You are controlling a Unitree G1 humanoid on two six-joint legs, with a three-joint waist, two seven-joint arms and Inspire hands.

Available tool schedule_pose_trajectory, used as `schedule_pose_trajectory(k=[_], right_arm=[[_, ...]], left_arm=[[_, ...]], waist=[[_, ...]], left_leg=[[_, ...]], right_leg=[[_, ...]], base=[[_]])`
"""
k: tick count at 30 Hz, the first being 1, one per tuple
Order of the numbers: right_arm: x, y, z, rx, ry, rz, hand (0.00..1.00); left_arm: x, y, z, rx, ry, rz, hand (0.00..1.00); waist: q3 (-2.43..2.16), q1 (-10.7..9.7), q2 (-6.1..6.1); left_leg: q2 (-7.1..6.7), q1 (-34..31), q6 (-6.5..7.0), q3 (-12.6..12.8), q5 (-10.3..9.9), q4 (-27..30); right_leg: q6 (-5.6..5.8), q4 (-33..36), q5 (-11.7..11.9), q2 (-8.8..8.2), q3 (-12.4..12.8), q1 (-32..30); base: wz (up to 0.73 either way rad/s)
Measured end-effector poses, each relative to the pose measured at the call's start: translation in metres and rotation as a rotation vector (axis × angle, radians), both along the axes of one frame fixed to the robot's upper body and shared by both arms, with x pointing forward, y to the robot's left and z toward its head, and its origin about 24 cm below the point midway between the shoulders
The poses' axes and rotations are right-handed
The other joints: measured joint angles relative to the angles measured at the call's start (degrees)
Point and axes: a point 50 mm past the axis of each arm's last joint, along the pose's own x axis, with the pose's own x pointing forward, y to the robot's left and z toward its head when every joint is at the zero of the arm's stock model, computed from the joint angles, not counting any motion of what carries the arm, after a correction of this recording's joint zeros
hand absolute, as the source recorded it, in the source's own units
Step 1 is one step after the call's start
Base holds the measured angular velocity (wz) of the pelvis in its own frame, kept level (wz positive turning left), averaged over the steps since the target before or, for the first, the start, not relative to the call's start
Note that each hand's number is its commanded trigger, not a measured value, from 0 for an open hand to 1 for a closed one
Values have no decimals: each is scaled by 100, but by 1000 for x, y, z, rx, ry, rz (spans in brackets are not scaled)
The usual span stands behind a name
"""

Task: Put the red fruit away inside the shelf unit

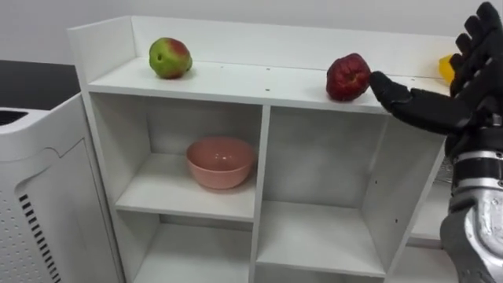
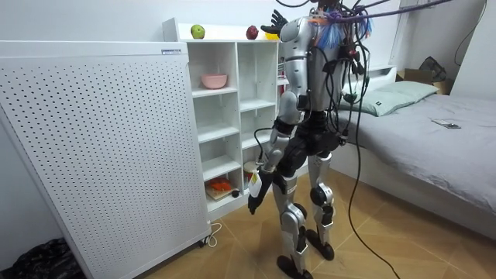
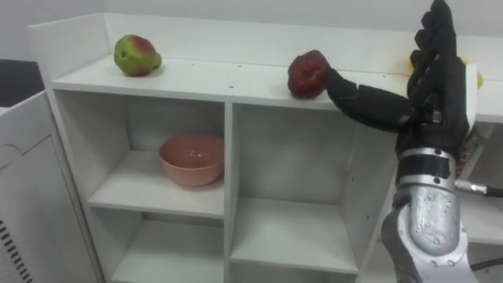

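A white perforated panel [image 1: 39, 196] stands against the left side of the white closet [image 1: 267, 86]. The robot stands facing the closet's right half, with a bed [image 2: 434, 132] out beyond the closet's right end in the room view.

The green fruit [image 1: 170, 57], blushed red on its upper right, sits on the closet's top board near the left end and close to the back wall. It is a little wider than tall, so its long axis runs roughly along the board. I cannot tell which way its stem points.

A pink bowl [image 1: 220, 161] stands upright in the closet's upper left compartment, toward the right of that shelf and beside the divider.

The red fruit [image 1: 347, 77] rests on the top board above the closet's middle compartment, near the front edge. It is lumpy and slightly taller than wide, with its long axis about upright. Its stem end cannot be made out.

The right hand [image 1: 471, 94] is raised at the closet's top board, just right of the red fruit. Its fingers [image 1: 481, 35] are spread wide and point upward, and the thumb reaches left so that its tip is at the fruit's right side. Nothing is held in it.

A yellow fruit [image 1: 446, 68] lies farther right on the top board, mostly hidden behind that hand.

In the room view the left hand [image 2: 253, 203] hangs low by the robot's side, at the level of the closet's lower shelves. I cannot tell how its fingers are set.
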Motion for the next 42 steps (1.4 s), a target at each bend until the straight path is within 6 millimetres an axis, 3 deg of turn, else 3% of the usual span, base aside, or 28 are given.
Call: schedule_pose_trajectory(k=[6, 9, 12, 14, 16, 24, 33, 42], right_arm=[[14, -8, -2, 5, 83, 30, 0], [20, -10, 5, -25, 101, 49, 0], [26, -12, 16, -49, 103, 53, 0], [28, -12, 20, -71, 109, 65, 0], [30, -11, 20, -85, 118, 75, 0], [36, -9, 19, -102, 157, 102, 0], [40, -1, 38, -207, 136, 148, 0], [51, -3, 15, -278, 272, 171, 0]], left_arm=[[-1, 2, 1, 9, 13, 4, 0], [3, 7, 3, 15, 3, 11, 0], [3, 12, 6, 27, 4, 18, 0], [5, 16, 7, 33, -1, 11, 0], [5, 17, 8, 38, 3, 10, 0], [0, 19, 8, 46, 24, 18, 0], [5, 19, 8, 49, 14, 10, 0], [9, 25, 10, 65, 5, 4, 0]], waist=[[-23, 5, -91], [-60, 24, -170], [-52, 91, -271], [-22, 133, -364], [-27, 155, -397], [-5, 163, -391], [1, 173, -377], [-16, 179, -406]], left_leg=[[-2, 5, -2, 5, 4, 10], [-1, -44, -6, 6, 11, 8], [8, -14, -7, 3, 14, -8], [16, 26, -8, -2, 14, -10], [13, 38, -8, -9, 14, -9], [4, 16, -11, -71, 16, 1], [4, 20, -16, -100, 19, -4], [5, 37, -18, -110, 21, 3]], right_leg=[[0, 9, 0, -6, 6, -26], [-6, 19, 3, -3, 9, -94], [-10, 7, 6, 8, 2, -69], [-12, -14, 7, 17, -8, -12], [-12, -22, 7, 15, -12, 10], [-12, -27, 7, 8, -45, 14], [-12, -18, 7, 12, -38, 14], [-12, -14, 7, 13, -12, 35]], base=[[-1], [-3], [0], [2], [5], [2], [1], [0]])
